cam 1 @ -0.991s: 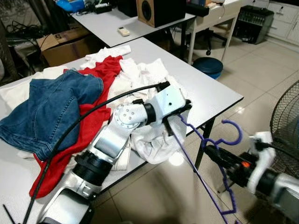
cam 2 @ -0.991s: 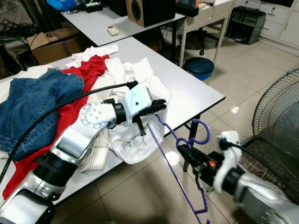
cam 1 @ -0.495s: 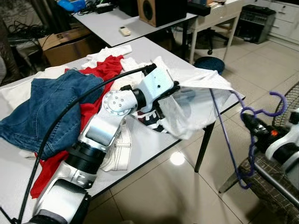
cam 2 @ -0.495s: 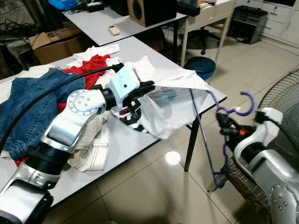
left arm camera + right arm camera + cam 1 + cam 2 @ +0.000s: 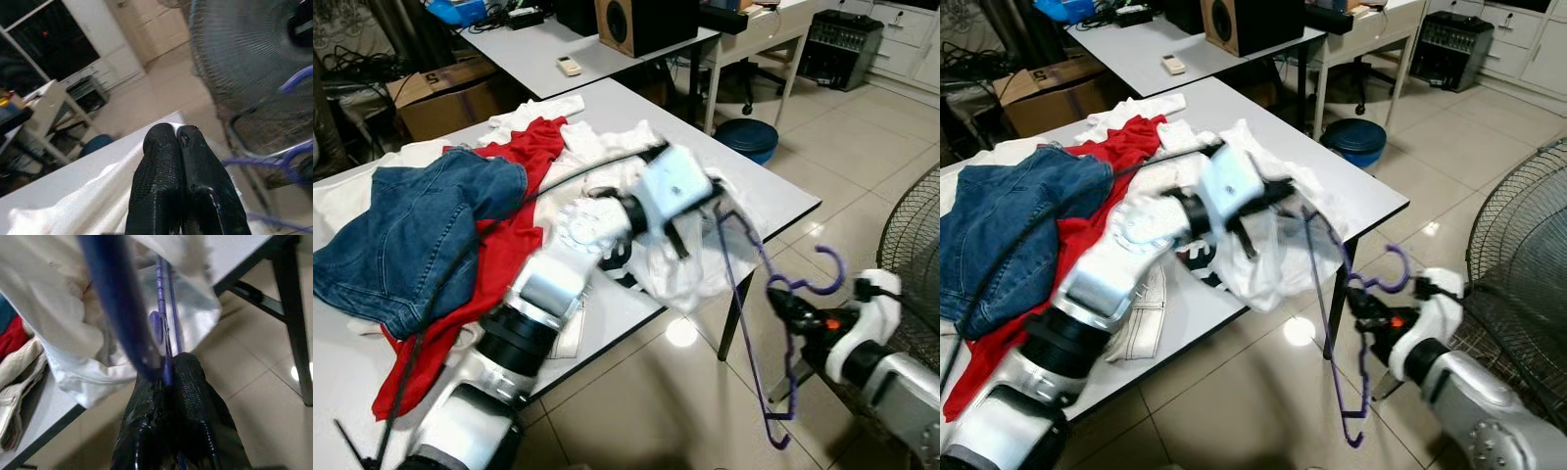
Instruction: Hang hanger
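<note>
Now your right jaws (image 5: 1363,311) pinch the purple hanger (image 5: 756,323) lower and nearer the desk (image 5: 766,201), while your left jaws (image 5: 690,220), pressed on the white garment (image 5: 680,269), have let it sag, so threading isn't finished.

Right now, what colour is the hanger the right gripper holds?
Purple; the hanger in the right gripper shows best in the right eye view.

Silver jointed arms, a black cable along the left; each tool (image 5: 1369,311) has textured black fingers (image 5: 161,196)
</note>
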{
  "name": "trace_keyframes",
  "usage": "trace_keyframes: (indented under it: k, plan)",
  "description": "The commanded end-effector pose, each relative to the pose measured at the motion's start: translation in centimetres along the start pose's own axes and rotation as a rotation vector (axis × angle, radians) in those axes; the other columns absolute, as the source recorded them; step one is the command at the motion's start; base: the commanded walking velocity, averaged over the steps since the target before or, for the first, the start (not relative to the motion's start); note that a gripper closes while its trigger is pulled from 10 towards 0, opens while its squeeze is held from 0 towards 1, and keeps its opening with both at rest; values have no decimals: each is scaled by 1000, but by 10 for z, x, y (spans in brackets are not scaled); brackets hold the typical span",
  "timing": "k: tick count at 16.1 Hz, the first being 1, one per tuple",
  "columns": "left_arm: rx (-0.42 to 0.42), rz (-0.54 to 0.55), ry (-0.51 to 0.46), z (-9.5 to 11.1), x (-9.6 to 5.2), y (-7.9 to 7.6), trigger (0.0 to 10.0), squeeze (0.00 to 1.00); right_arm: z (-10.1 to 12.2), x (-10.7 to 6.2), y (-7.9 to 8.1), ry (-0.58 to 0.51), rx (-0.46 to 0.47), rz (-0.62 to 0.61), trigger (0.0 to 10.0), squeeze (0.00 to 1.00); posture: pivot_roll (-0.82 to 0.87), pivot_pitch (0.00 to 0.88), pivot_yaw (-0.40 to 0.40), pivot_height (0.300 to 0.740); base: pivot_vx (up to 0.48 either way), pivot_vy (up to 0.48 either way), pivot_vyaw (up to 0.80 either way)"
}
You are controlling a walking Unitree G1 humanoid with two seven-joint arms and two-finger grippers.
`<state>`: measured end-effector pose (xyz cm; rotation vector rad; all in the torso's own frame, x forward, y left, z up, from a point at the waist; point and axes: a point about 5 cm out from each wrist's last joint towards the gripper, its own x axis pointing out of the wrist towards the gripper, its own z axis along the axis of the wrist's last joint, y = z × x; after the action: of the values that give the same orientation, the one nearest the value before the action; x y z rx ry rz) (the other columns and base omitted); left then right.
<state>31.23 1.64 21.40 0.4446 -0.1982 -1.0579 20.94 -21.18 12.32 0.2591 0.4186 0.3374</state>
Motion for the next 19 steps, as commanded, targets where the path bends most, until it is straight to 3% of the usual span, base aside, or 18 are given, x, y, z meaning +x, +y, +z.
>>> trace_keyframes:
  k: [1,8,9,10,11,12,16,18,19]
  plan:
    - [10,-29,-14,2,3,-7,0,0,5,4,15,-16,-42,89,10000,0,-167,16,106,740,0,0,0]
    - [-11,-67,-2,-5,7,-19,0,0,34,21,28,-168,-158,141,10000,0,-169,16,104,740,0,0,0]
    - [-16,-74,1,-6,7,-20,1882,0,38,22,27,-200,-143,125,10000,0,-165,15,100,740,0,0,0]
    - [-34,-63,16,-11,6,-23,10000,0,41,25,23,-226,-125,89,10000,0,-163,16,98,740,0,0,0]
    - [-83,-76,22,-15,4,-24,10000,0,41,26,21,-230,-113,82,10000,0,-157,15,95,740,0,0,0]
    - [-104,-82,27,-17,1,-24,10000,1000,40,27,21,-228,-110,80,10000,0,-154,15,93,740,0,0,0]
    - [-130,-85,45,-27,-20,-21,10000,1000,36,27,11,-237,-42,32,10000,0,-146,19,90,740,0,0,0]
    - [-130,-99,70,-35,-33,-21,10000,1000,32,24,-1,-212,0,-25,10000,0,-146,19,89,740,0,0,0]
    - [-109,-80,136,-47,-43,-19,10000,1000,27,20,-14,-194,38,-86,10000,0,-146,19,89,740,0,0,0]
